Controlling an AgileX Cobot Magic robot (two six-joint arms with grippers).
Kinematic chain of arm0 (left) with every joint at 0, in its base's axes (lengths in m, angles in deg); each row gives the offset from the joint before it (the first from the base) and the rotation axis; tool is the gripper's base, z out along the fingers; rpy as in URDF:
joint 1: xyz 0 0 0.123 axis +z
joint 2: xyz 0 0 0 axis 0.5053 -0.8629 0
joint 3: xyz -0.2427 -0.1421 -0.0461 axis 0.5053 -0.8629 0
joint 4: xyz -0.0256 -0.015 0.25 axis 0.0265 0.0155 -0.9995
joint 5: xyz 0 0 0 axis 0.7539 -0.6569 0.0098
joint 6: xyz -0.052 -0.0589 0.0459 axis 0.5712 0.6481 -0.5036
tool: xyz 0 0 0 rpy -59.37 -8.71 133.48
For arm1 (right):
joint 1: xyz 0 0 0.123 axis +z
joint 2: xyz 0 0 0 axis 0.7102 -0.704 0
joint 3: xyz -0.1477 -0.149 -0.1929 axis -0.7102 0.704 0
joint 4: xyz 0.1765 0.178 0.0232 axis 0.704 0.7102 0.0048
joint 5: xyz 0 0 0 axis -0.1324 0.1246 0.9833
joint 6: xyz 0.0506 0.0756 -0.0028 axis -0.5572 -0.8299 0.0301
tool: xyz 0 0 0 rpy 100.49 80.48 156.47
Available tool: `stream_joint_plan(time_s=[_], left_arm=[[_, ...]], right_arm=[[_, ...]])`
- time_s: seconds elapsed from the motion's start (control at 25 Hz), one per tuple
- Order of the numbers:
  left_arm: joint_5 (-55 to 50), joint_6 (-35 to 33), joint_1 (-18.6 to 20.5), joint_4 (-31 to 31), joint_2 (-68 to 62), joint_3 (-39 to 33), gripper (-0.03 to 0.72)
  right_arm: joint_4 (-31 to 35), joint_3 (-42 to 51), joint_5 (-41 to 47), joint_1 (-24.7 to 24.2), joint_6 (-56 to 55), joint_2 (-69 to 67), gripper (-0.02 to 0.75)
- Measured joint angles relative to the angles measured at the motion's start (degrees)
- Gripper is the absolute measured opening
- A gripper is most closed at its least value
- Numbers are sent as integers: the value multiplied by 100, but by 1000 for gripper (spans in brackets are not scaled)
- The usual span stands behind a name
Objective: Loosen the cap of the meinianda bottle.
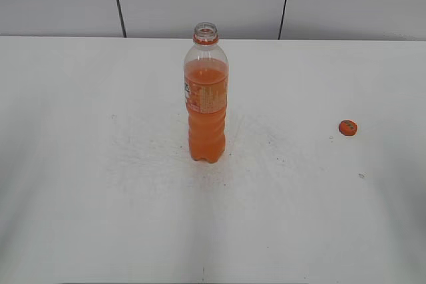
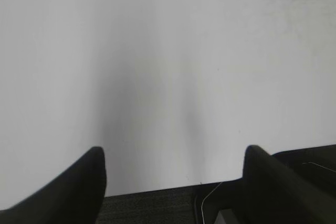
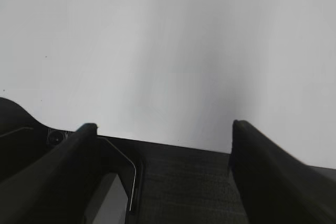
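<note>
— Status of the bottle?

— The meinianda bottle (image 1: 206, 94) stands upright near the middle of the white table (image 1: 80, 164), orange drink reaching up to about its shoulder, label band around the middle. Its neck is open at the top; only the orange neck ring sits there.

— And the cap?

— The cap (image 1: 347, 127) lies flat on the table, well apart from the bottle, off toward my right side. A small greyish mark shows on its top face.

— Your claws?

— My left gripper (image 2: 173, 166) hangs over bare table near its front edge, fingers (image 2: 86, 182) spread wide, nothing between them. My right gripper (image 3: 163, 140) does the same: fingers (image 3: 262, 166) wide apart, empty, with the table edge and dark flooring below. Neither wrist view shows the bottle or the cap, and neither arm appears in the exterior view.

— Anything else on the surface?

— Faint scuffing around the bottle's base, a couple of small dark specks near the cap.
</note>
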Motion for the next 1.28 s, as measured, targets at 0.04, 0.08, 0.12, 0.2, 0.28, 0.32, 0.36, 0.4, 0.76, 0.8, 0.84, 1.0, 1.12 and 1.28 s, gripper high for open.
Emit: stream_joint_plan(time_s=[0.04, 0.08, 0.12, 0.2, 0.28, 0.32, 0.36, 0.4, 0.76, 0.8, 0.84, 1.0, 1.12, 1.28], left_arm=[[-28, 0, 0, 13, 95, -87, 492], [-46, 0, 0, 35, 206, -128, 491], [-53, 0, 0, 85, 324, -142, 491], [-65, 0, 0, 208, 541, -159, 491], [-87, 0, 0, 349, 765, -179, 491], [-95, 0, 0, 349, 857, -200, 491], [-111, 0, 0, 413, 968, -223, 491], [-135, 0, 0, 414, 1076, -226, 491], [-153, -5, 0, 308, 2222, -226, 489], [-158, -4, 0, 297, 2375, -226, 489], [-158, -4, 0, 281, 2528, -226, 489], [-164, -4, 0, 264, 3100, -226, 489], [-177, -4, 0, 224, 3491, -226, 489], [-183, -4, 0, 146, 3945, -233, 489]], right_arm=[[-61, 134, -63, 0, -20, 218, 586], [-61, 261, -139, 0, -33, 437, 586], [-61, 352, -148, 0, -48, 619, 586], [-61, 399, -188, 0, -132, 1019, 586], [0, 399, -209, 0, -212, 1429, 586], [-61, 399, -195, 0, -234, 1586, 586], [-61, 399, -163, 0, -248, 1787, 586], [0, 399, -88, 0, -254, 1949, 586], [-9, 556, 311, 0, -275, 3208, 586], [-9, 556, 311, 0, -275, 3342, 586], [-61, 556, 311, 0, -275, 3453, 586], [-61, 556, 317, 0, -275, 3949, 586], [-61, 556, 327, 0, -275, 4303, 586], [-17, 564, 327, 0, -275, 4385, 586]])
